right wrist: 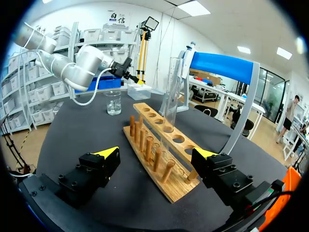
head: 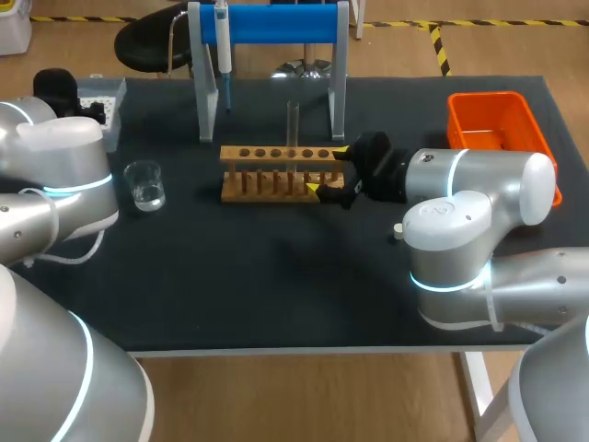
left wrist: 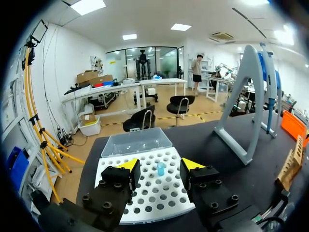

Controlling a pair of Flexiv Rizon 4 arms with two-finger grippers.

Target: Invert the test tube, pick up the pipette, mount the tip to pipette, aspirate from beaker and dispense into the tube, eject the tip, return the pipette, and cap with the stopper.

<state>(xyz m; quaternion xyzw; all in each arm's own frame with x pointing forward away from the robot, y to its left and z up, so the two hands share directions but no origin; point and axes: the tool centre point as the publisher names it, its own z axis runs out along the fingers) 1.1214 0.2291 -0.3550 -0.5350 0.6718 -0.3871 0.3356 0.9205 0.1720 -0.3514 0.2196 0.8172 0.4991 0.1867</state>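
My right tool (right wrist: 157, 153) is spread wide at the end of the wooden rack (right wrist: 153, 147), one yellow-tipped finger on each side of it and neither pressing the wood as far as I can see from the wrist. The test tube (right wrist: 171, 94) stands upright in one of the rack's middle holes, just ahead of that tool, with the row of pegs alongside it. From above, the rack (head: 276, 175) lies across the middle of the bench (head: 276, 285), and my right tool (head: 329, 170) comes in at its right end. My left tool (left wrist: 160, 165) is also spread and grips nothing. It hangs over the white tip box (left wrist: 145, 193), where a single blue tip (left wrist: 161, 168) shows between the fingers. The tip box (head: 103, 103) sits at the far left corner of the bench. The beaker (head: 144, 184), with clear liquid in it, stands to the left of the rack, well apart from it. The pipette (head: 222, 41) hangs on the blue stand (head: 276, 26) behind the rack. A small white stopper (head: 398, 231) lies on the bench beside my right arm, and an orange bin (head: 502, 129) sits at the far right.
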